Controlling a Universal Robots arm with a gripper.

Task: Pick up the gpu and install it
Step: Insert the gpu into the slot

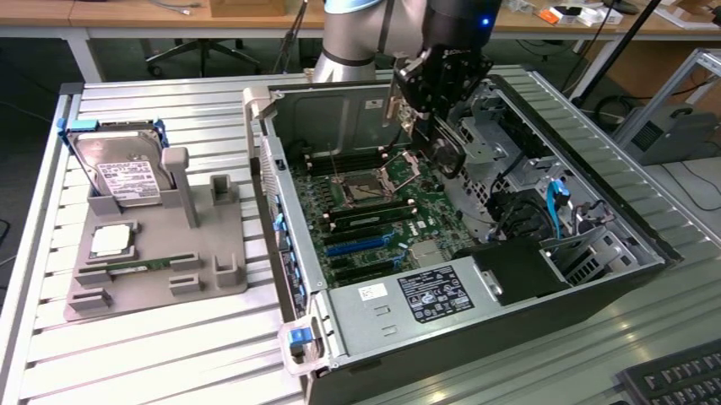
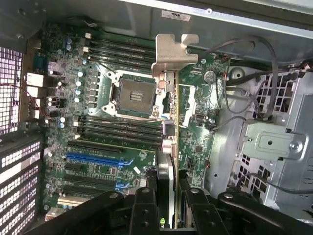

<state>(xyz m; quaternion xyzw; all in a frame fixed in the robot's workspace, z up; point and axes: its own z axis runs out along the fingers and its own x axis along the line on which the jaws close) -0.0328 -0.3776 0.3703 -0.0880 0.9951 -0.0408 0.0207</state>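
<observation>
While the gripper [image 2: 168, 196] clamps the gpu [image 2: 173, 49], upper centre in the exterior view, best hold its edge square to the blue slot [image 1: 360, 244] mid-frame.

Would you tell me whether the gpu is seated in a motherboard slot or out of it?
Out: the gpu hangs edge-on in the pincer above the motherboard, clear of the blue slots.

The arm [image 1: 351, 38] comes down from above, and its wrist points almost straight down. The black end effector [image 1: 441, 126] hangs at its tip. Its two fingers [image 2: 145, 200] press in on the gpu [image 2: 168, 132], one on each flat side, and hold it on its edge.
</observation>
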